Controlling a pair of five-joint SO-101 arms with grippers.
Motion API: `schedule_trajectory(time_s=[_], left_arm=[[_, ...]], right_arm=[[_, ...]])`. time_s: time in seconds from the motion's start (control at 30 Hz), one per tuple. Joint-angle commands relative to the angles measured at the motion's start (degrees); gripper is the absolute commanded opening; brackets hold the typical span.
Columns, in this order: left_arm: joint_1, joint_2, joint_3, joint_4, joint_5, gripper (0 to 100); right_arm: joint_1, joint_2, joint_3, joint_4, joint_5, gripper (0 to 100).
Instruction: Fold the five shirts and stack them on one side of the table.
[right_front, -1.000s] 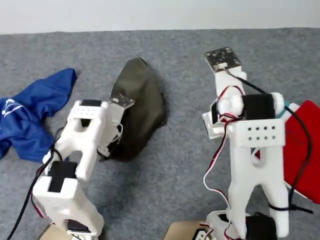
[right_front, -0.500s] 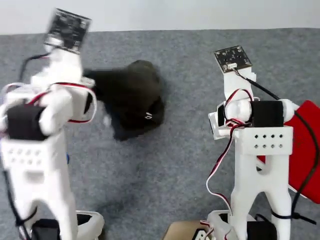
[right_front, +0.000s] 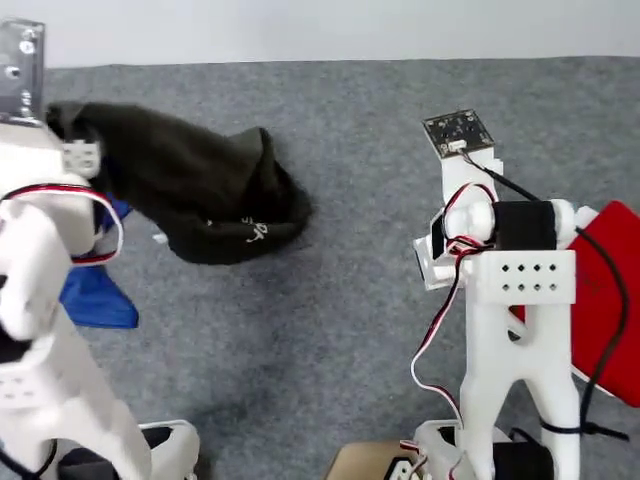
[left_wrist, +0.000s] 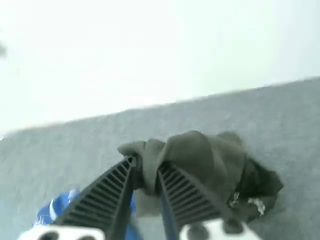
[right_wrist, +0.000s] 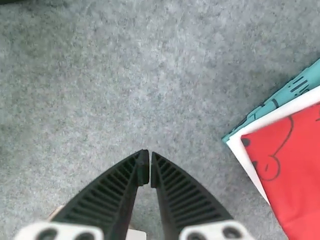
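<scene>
My left gripper (left_wrist: 146, 175) is shut on a bunched edge of the dark olive shirt (left_wrist: 210, 162), raised at the table's far left. The shirt (right_front: 205, 195) hangs from it and trails down to the grey table (right_front: 340, 300). A blue shirt (right_front: 95, 295) lies crumpled under my left arm, and a corner of it (left_wrist: 55, 210) peeks out beside the left fingers. My right gripper (right_wrist: 149, 170) is shut on nothing, well above bare table. Folded shirts lie stacked at the right edge, red (right_front: 605, 290) on top; white (right_wrist: 285, 122) and teal (right_wrist: 280, 102) edges stick out beneath the red shirt (right_wrist: 295, 175).
A white wall (right_front: 320, 30) runs along the table's far edge. A tan board (right_front: 365, 462) pokes out by the base of my right arm (right_front: 515, 330). Open grey table lies between the two arms.
My left arm has swung up and to the far left, pulling the olive shirt off the table's middle and stretching it out. The right arm has stayed put.
</scene>
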Motion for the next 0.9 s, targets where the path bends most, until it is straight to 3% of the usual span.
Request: schedule_trajectory(time_s=[0.0,0.3,0.43,0.57,0.87], left_arm=[[-6.2,-1.1,6.2,0.6,0.4,0],[-23.4,-1.0,24.5,-0.4,-5.9,0],[-28.6,-1.3,30.6,-3.2,-6.0,0],[-29.6,-1.3,33.8,-3.8,-6.0,0],[-26.6,-1.3,34.9,-3.3,-6.0,0]], right_arm=[[-3.8,-1.2,-0.4,-0.7,-0.3,0.9],[-12.9,9.4,-0.9,-10.0,-0.4,1.0],[-16.0,15.5,-3.6,-15.9,-0.6,10.3],[-18.5,23.1,-11.4,-20.1,-0.6,19.0],[-22.5,44.8,-28.3,-31.3,-0.6,19.1]])
